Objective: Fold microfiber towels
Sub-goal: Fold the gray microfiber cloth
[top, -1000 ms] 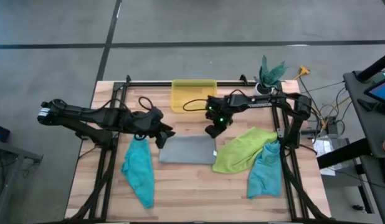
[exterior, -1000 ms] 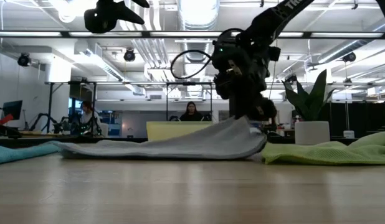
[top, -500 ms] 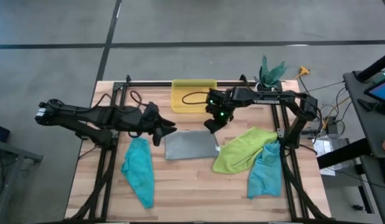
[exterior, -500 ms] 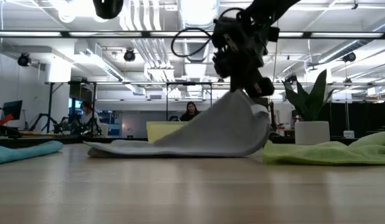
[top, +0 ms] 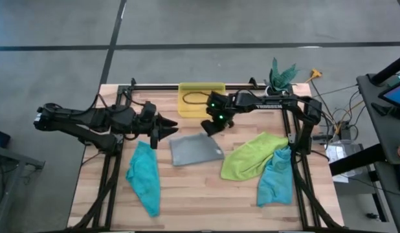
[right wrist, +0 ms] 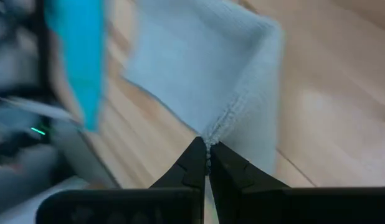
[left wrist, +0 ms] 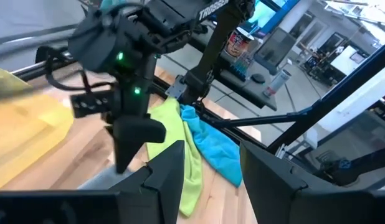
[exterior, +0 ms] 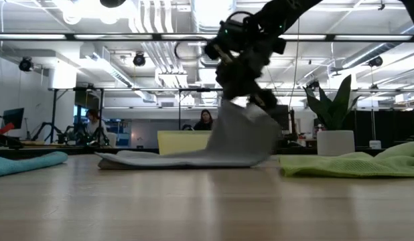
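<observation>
A light grey towel (top: 195,151) lies mid-table, its right part raised off the wood (exterior: 244,130). My right gripper (top: 208,127) is shut on it above its far right area, also seen in the low view (exterior: 246,97). My left gripper (top: 171,124) is open and empty, just off the towel's far left corner; its spread fingers show in the left wrist view (left wrist: 208,165). A teal towel (top: 144,176) lies crumpled at the left. A lime green towel (top: 252,155) and a second teal towel (top: 276,178) lie heaped at the right. My right gripper pinches the grey towel's hemmed edge at a corner (right wrist: 225,121) between its two shut fingertips (right wrist: 191,160), coming from above. The held part is lifted and hangs in a slack sheet (exterior: 247,134) below the fingers. The towel's left part (exterior: 147,159) stays flat on the table.
A yellow translucent bin (top: 201,97) stands at the far edge, just behind my right gripper. A potted plant (top: 281,76) is at the far right corner. Black frame rails (top: 109,175) run along both table sides. Bare wood (top: 200,200) shows near the front edge.
My right gripper has risen and gone toward the table's left and far edge with the grey towel's right corner. That side has lifted off the wood and swung over toward the left, while the left part has stayed flat. My left gripper has risen straight up.
</observation>
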